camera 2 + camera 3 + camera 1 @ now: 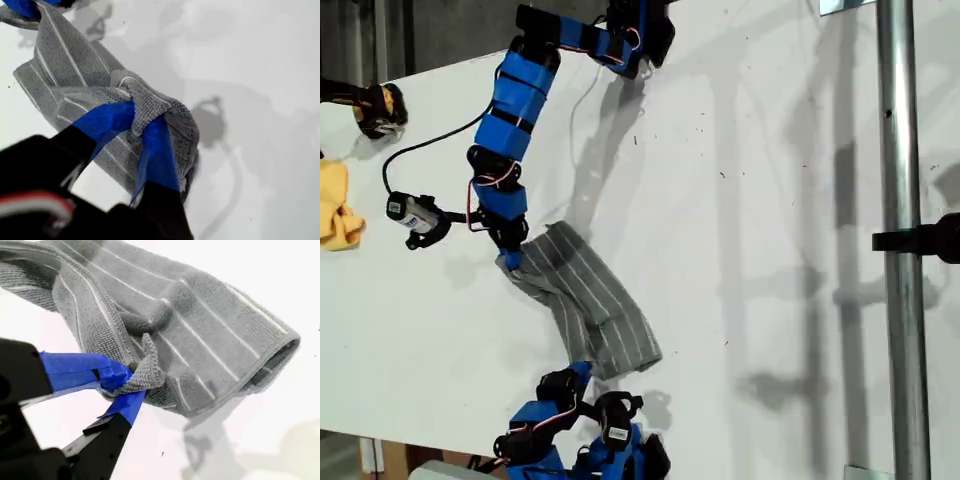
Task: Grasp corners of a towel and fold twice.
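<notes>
The grey striped towel [590,300] hangs above the white table [770,150], running diagonally between the two arms. In the exterior view my first gripper [578,368] is at the towel's lower end, near the table's bottom edge. The first wrist view shows this gripper [142,117] shut on a bunched corner [150,105] of the towel [70,65]. My second gripper [510,258] is at the towel's upper left end in the exterior view. In its wrist view it [127,385] pinches another corner [145,367], with the towel [200,330] draped beyond.
A yellow cloth [335,205] lies at the exterior view's left edge, below a black and yellow object [375,105]. A metal pole [898,200] with a black clamp [920,240] runs down the exterior view's right. A black cable [420,145] trails beside the second arm.
</notes>
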Robot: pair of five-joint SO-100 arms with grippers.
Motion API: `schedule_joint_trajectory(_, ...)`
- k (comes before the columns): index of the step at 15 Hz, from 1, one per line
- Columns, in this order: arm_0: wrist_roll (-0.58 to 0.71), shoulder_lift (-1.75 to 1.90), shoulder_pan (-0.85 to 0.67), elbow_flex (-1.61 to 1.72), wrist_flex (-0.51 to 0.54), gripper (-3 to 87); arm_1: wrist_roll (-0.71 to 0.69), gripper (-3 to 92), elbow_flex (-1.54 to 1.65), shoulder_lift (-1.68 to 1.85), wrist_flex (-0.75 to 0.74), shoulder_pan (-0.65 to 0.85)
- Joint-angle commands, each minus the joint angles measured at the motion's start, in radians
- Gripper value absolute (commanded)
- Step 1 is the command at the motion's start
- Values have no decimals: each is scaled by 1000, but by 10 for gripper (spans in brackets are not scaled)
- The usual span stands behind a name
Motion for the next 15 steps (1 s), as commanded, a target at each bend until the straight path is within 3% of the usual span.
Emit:
schedule_joint_trajectory(1, -48, 32, 49, 21, -35, -24, 9, -2, 114, 137, 32, 14)
schedule_joint_trajectory(7, -222, -26, 209, 209, -259, -24, 12, -2, 245, 114, 192, 8)
schedule_joint_trajectory(10, -258, -115, 235, 302, -425, -24, 34, -2, 227, 38, 236, 2)
schedule_joint_trajectory(15, -273, -287, 249, 272, -512, -24, 84, -2, 146, -141, 296, -28)
